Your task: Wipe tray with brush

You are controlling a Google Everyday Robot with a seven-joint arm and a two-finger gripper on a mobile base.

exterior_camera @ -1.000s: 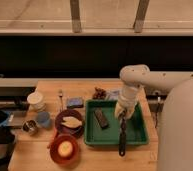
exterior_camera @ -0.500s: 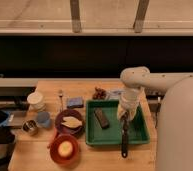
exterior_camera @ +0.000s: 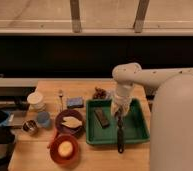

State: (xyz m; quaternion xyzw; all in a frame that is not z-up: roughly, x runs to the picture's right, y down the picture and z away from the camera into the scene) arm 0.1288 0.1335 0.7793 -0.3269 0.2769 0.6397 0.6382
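The green tray (exterior_camera: 136,129) lies on the wooden table, right of centre. My gripper (exterior_camera: 119,111) hangs over the tray's middle and is shut on the upper end of the black brush (exterior_camera: 120,134). The brush runs from the gripper toward me, across the tray floor and over its front rim. Its lower tip lies just past the rim. I cannot make out the brush's greyish head. A dark brown block (exterior_camera: 102,118) lies in the left part of the tray, left of the brush.
A blue sponge (exterior_camera: 75,102) lies left of the tray. A dark bowl (exterior_camera: 70,122) and a red bowl (exterior_camera: 65,148) stand at front left. A white cup (exterior_camera: 36,100), blue cup (exterior_camera: 42,119) and metal cup (exterior_camera: 30,127) stand further left. Brown bits (exterior_camera: 99,93) lie behind the tray.
The brush's lower end swung right along the tray's front rim, then back to the left. The gripper shifted slightly with it, still holding the brush.
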